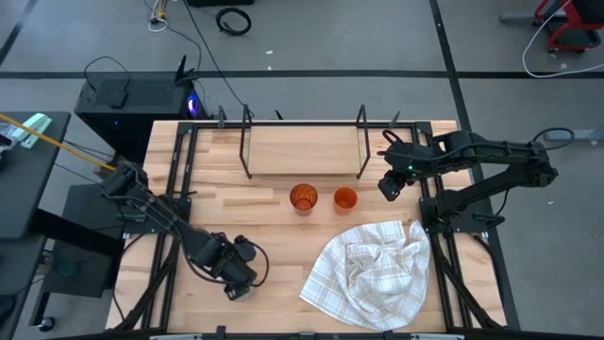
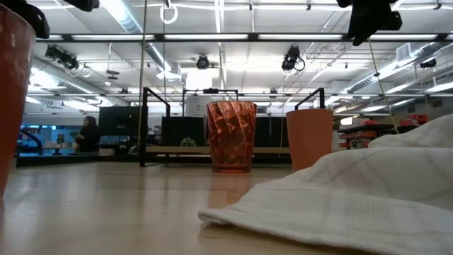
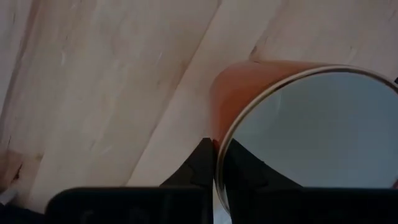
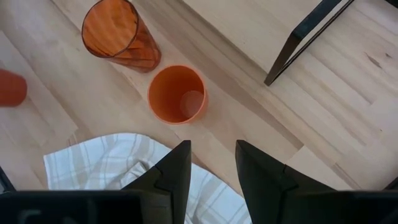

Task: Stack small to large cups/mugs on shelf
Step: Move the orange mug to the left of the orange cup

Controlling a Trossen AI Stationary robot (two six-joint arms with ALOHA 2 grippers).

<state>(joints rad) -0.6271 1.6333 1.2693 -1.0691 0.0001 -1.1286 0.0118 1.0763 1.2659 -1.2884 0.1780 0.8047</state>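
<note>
Where the wooden bench [image 1: 274, 293] reaches its near left part, the left gripper [image 1: 238, 280] sits low over the boards. Its wrist view shows the two dark fingers [image 3: 202, 165] pinching the rim of a mug [image 3: 298, 124], one finger outside the wall and one inside. This mug is rust-orange on the outside with a pale interior, and it looms large at the left edge of the low view. From above it is hidden under the gripper.

Further right, near the middle of the bench, stands a translucent dark-orange tumbler [image 1: 303, 197] with a faceted wall, upright and open at the top. Just beside it on the right stands a smaller orange cup [image 1: 345, 198], also upright; the two are close but apart.

Behind both, toward the far edge of the bench, is the shelf [image 1: 302, 151]: a light wooden board with thin black wire uprights. No cup shows on the board.

In front of the small cup and to the right lies a crumpled white checked cloth [image 1: 373, 269], spread over the near right part of the bench.

On the right, the right gripper [image 1: 390, 182] hangs in the air beside the shelf's right end, above and to the right of the small cup. Its fingers [image 4: 177, 165] are spread, with nothing between them.
</note>
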